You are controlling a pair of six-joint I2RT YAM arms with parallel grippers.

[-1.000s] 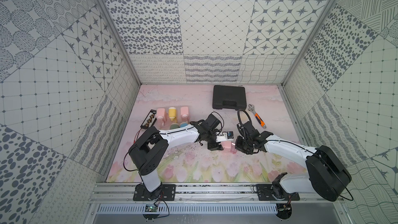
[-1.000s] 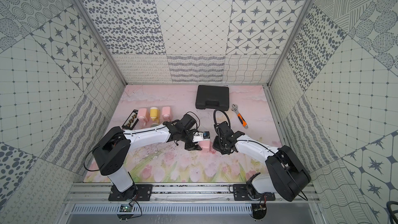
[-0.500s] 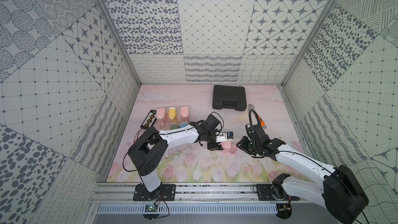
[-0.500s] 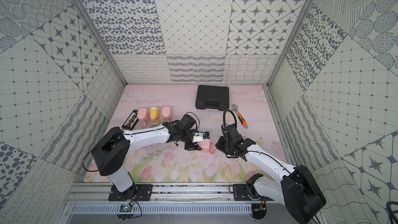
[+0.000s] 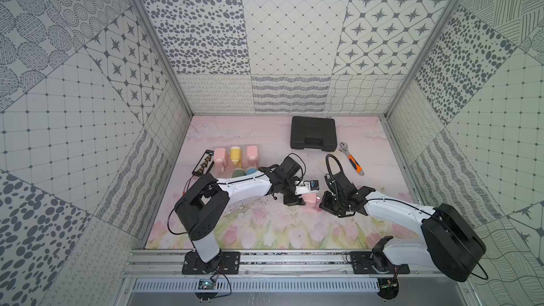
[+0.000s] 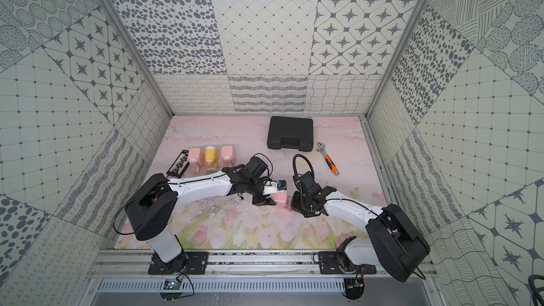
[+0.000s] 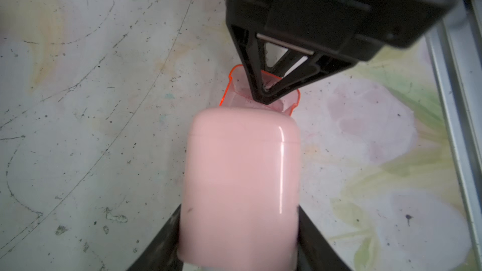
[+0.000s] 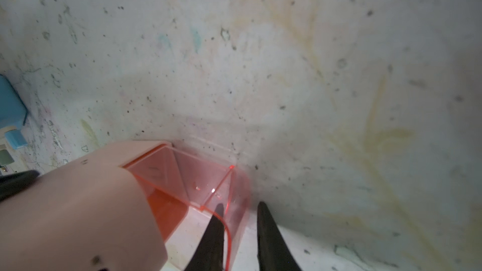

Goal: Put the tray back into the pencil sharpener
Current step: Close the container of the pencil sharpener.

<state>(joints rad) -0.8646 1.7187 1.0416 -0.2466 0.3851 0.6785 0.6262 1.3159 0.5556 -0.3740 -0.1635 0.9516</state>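
A pink pencil sharpener [image 5: 309, 198] [image 6: 281, 198] lies on the mat at mid-table, and my left gripper [image 7: 238, 230] is shut on its body [image 7: 242, 178]. The clear red tray [image 8: 198, 175] sticks partway out of the sharpener's [image 8: 78, 204] open end. My right gripper [image 8: 240, 217] is part open around the tray's outer end wall, with one finger inside the tray and the other outside it. The left wrist view shows the right gripper [image 7: 264, 95] at the tray [image 7: 292, 100] just beyond the sharpener. Both grippers [image 5: 297, 194] [image 5: 323, 203] meet there in a top view.
A black case [image 5: 313, 132] lies at the back. An orange-handled wrench [image 5: 351, 161] is to its right. Pink and yellow containers [image 5: 235, 154] and a black strip [image 5: 203, 161] sit at the back left. A blue object [image 8: 10, 105] shows in the right wrist view.
The right arm's elbow swung out to the right half a second ago and has come back. Its gripper also backed off from the tray and has come back. The left arm has not moved.
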